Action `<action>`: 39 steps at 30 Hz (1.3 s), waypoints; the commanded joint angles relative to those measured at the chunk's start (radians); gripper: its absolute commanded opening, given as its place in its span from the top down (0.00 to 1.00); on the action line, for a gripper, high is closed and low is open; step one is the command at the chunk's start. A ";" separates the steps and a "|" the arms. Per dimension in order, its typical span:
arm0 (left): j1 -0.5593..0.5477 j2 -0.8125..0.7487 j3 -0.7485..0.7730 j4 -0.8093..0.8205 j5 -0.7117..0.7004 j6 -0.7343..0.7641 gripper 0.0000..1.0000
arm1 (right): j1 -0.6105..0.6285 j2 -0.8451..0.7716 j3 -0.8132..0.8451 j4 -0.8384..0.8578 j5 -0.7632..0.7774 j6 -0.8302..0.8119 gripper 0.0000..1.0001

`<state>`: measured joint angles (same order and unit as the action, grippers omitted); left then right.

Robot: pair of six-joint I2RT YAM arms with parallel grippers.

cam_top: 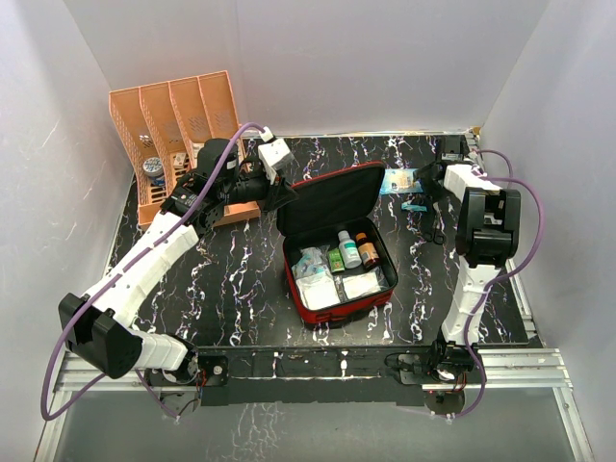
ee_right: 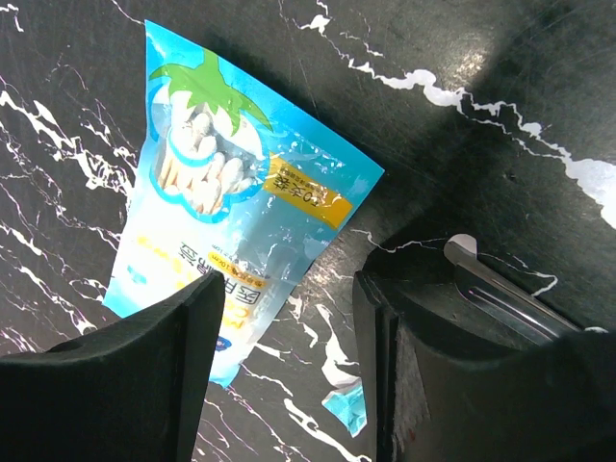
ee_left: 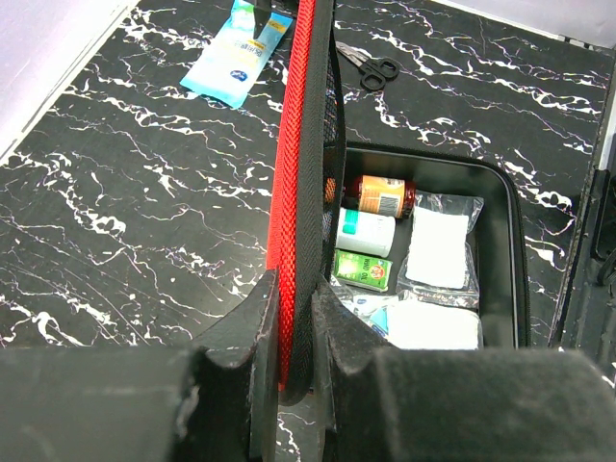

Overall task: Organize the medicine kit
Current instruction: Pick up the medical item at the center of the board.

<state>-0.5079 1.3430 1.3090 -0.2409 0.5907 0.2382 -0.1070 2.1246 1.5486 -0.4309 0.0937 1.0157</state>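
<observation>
While the left gripper [ee_left: 294,313] was clamped on the upright lid rim of the medicine kit [cam_top: 332,200] — one finger on each side of the red edge — the case stood open near the middle of the table [cam_top: 241,289], base flat. Inside lay a brown bottle [cam_top: 367,249], a white bottle [cam_top: 349,248], a green box [cam_top: 335,259] and clear gauze packets [cam_top: 362,284]. Beyond the lid the right gripper [ee_right: 284,318] had its jaws apart, holding nothing, low over a blue cotton-swab packet [ee_right: 231,202] lying flat. Scissors [ee_left: 369,65] lay near that packet. An orange rack [cam_top: 173,115] sat far left.
</observation>
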 commanded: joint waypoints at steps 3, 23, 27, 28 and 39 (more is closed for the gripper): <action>-0.004 -0.010 0.013 -0.016 0.019 0.006 1.00 | 0.004 -0.085 0.007 -0.119 0.025 -0.057 0.46; -0.004 0.018 0.021 -0.001 0.075 0.034 1.00 | 0.102 -0.017 0.053 0.338 -0.025 0.060 0.44; -0.004 0.013 0.024 -0.005 0.065 0.027 1.00 | 0.144 0.047 0.067 0.451 0.007 0.115 0.45; -0.004 0.012 0.025 -0.008 0.062 0.027 1.00 | 0.150 0.064 0.074 0.466 0.015 0.124 0.45; -0.004 0.003 0.022 -0.016 0.048 0.026 1.00 | 0.161 0.130 0.133 0.324 0.125 0.232 0.45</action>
<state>-0.5079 1.3544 1.3109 -0.2356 0.6342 0.2615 0.0624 2.2536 1.5974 -0.0349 0.1352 1.2053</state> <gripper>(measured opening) 0.111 0.554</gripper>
